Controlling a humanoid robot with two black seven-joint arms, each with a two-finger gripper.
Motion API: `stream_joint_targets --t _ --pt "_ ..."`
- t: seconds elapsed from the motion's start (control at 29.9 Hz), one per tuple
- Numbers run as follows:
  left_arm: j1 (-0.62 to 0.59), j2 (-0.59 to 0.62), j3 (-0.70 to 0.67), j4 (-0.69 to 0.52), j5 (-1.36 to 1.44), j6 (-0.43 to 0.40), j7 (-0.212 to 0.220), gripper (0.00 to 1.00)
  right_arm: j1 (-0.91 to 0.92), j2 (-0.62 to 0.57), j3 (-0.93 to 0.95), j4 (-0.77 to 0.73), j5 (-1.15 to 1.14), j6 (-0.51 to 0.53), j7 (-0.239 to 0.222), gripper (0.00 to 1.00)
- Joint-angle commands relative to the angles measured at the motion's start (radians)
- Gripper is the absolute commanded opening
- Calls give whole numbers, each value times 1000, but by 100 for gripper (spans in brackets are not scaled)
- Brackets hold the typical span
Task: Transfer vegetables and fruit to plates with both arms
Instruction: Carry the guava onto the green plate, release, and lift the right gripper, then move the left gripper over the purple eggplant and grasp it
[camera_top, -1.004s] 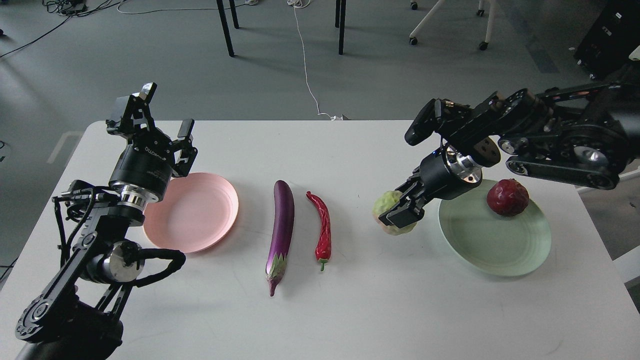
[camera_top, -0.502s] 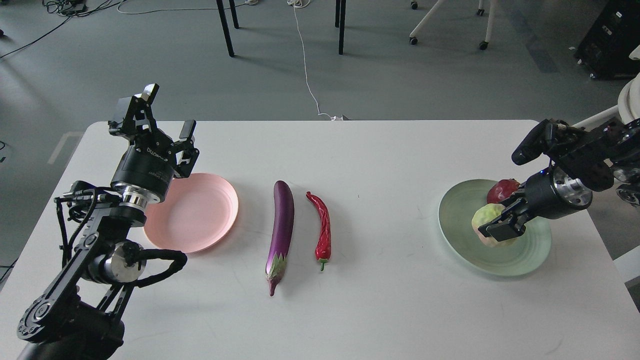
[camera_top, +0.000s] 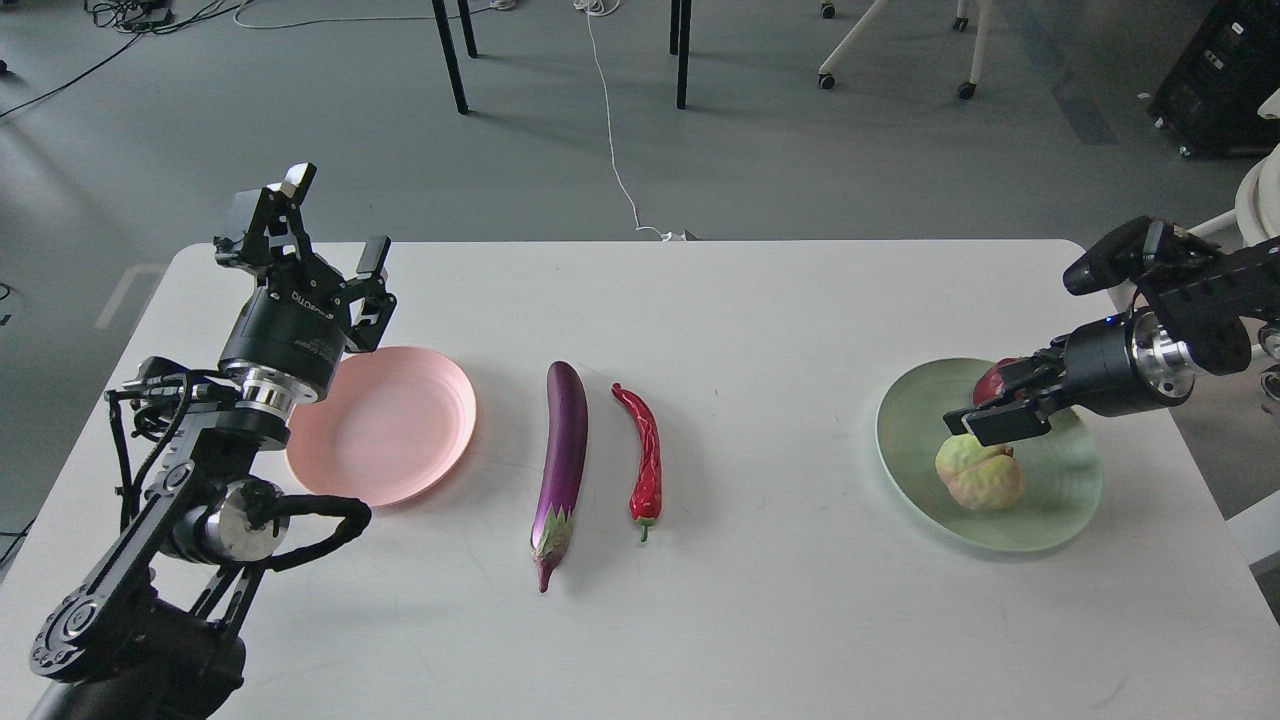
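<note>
The purple eggplant and the red chili pepper lie side by side in the middle of the white table. The pale pink plate at the left holds nothing. The mint green plate at the right holds the lumpy yellow-green fruit and, behind it, the dark red fruit, partly hidden by my right gripper. My right gripper is open and empty just above the yellow-green fruit. My left gripper is open, pointing about level toward the table's far edge, above the pink plate's far left rim.
The table's right edge runs close beside the green plate. Chair and table legs and a white cable are on the grey floor beyond the table's far edge.
My right gripper carried the yellow-green fruit from left of the green plate onto it, let go, and pulled back up and to the right. The left arm barely moved.
</note>
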Motion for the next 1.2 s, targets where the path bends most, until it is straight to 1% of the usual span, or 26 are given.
stream_joint_targets --t 0.0,0.1,0.2,0.3,0.44,0.5,0.6,0.7,0.77,0.84,0.94,1.0,1.04,1.1,1.17 --pt "-1 9 -6 0 3 8 -4 98 -157 -12 179 -1 325 -48 0 96" --pt "-7 53 0 -2 6 2 -15 98 -301 2 304 -1 651 -72 0 96" --pt "-14 89 11 -8 12 -3 -18 98 -453 68 426 -5 971 -77 0 96" --pt "-37 122 58 -31 27 -3 -17 98 -554 108 561 -13 1222 -75 0 96" --pt "-42 167 153 -77 107 -3 -15 98 -639 175 706 -70 1461 -60 0 97" --pt "-47 173 201 -92 197 -4 -11 98 -657 186 747 -107 1511 -43 0 97" --pt "-79 184 291 -101 381 -13 -1 98 -671 192 766 -119 1515 -14 0 97" --pt "-146 227 413 -84 619 -64 0 98 -671 188 766 -117 1517 -8 0 97" --pt "-186 247 479 -57 763 -87 3 98 -671 186 767 -117 1517 -6 0 97" --pt "-232 250 537 0 923 -93 16 98 -671 182 767 -117 1517 -6 0 97" --pt "-255 248 594 72 1101 -95 20 98 -673 175 767 -116 1517 -6 0 97" --pt "-261 247 614 78 1158 -99 32 98 -673 171 767 -114 1517 -6 0 97" --pt "-267 245 620 78 1164 -105 48 98 -674 168 767 -114 1517 -5 0 97" --pt "-283 244 637 78 1163 -131 113 98 -673 165 766 -114 1515 -5 0 97" --pt "-301 242 648 77 1156 -176 178 98 -673 163 766 -113 1514 -6 0 97"
